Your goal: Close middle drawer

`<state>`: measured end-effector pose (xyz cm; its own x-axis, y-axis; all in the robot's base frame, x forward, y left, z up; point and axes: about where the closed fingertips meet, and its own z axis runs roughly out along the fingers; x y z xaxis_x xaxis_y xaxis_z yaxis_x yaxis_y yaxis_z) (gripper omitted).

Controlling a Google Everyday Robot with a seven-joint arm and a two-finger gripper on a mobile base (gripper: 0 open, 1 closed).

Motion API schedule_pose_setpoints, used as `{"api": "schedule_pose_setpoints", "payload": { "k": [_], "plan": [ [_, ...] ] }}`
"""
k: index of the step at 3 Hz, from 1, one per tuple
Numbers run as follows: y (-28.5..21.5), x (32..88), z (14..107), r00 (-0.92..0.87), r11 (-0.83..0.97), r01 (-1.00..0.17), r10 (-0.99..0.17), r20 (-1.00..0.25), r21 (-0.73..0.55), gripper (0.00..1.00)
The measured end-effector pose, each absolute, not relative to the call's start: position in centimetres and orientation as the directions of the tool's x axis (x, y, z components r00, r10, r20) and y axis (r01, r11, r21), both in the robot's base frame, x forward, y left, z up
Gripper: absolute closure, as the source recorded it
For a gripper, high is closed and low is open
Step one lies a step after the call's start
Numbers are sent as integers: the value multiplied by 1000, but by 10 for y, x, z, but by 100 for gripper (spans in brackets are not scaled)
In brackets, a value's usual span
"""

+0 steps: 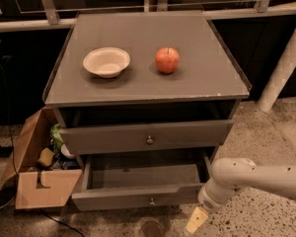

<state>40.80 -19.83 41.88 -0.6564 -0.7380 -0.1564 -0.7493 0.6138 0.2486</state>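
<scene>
The middle drawer (138,196) is pulled far out of the grey cabinet, its bare grey inside showing and a small round knob (151,200) at the centre of its front. My gripper (196,221) hangs low at the drawer's front right corner, just below and to the right of the front panel. The white arm (256,177) reaches in from the right. The drawer above (148,137), with a taller front, stands slightly open. No lower drawer shows.
A white bowl (106,61) and a red apple (167,59) sit on the cabinet top (207,78). An open cardboard box (39,181) with clutter stands on the floor to the left. A white post (286,58) rises at the right. Speckled floor lies in front.
</scene>
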Motion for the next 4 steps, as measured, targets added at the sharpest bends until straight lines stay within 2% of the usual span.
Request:
{"api": "schedule_pose_setpoints", "payload": {
  "k": [1, 2, 4],
  "plan": [
    [-198, 408, 419, -656, 614, -749, -738, -156, 249, 0],
    [-198, 408, 419, -656, 614, -749, -738, -156, 249, 18],
    [-198, 408, 418, -656, 613, -750, -739, -156, 249, 64]
  ]
}}
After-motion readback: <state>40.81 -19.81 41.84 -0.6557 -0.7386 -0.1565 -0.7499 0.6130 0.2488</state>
